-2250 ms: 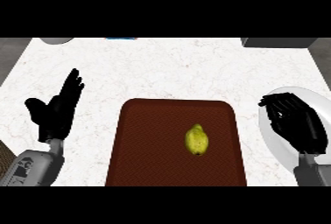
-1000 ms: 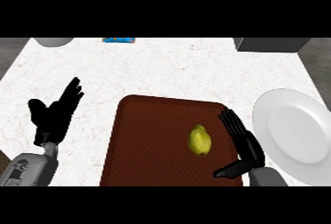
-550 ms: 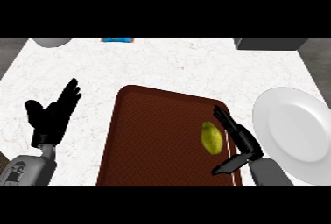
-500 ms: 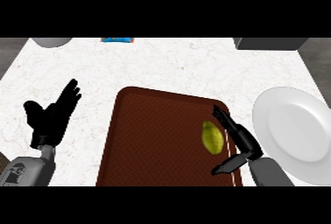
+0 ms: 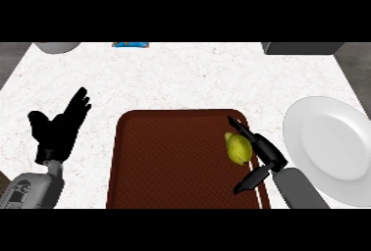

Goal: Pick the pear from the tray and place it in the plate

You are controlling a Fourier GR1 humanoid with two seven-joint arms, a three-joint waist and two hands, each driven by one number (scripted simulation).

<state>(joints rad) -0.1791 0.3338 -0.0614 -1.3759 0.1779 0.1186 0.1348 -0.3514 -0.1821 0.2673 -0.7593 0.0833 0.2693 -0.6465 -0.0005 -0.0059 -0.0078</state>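
A yellow-green pear [image 5: 238, 148] lies near the right edge of the dark brown tray [image 5: 167, 162]. My right hand [image 5: 262, 154] is pressed against the pear's right side, fingers running along it and thumb sticking out below toward the tray's front; the fingers are not curled round the fruit. A white plate [image 5: 330, 139] sits on the counter just right of the tray, with nothing on it. My left hand [image 5: 58, 128] rests open, fingers up, left of the tray.
A grey bowl [image 5: 58, 46] shows at the back left, a small blue item [image 5: 130, 44] beside it, and a dark grey object [image 5: 301, 47] at the back right. The white marble counter spreads behind the tray.
My right hand came off the plate, swung left onto the tray and closed in against the pear's right side. The view shifted slightly. The left hand kept still.
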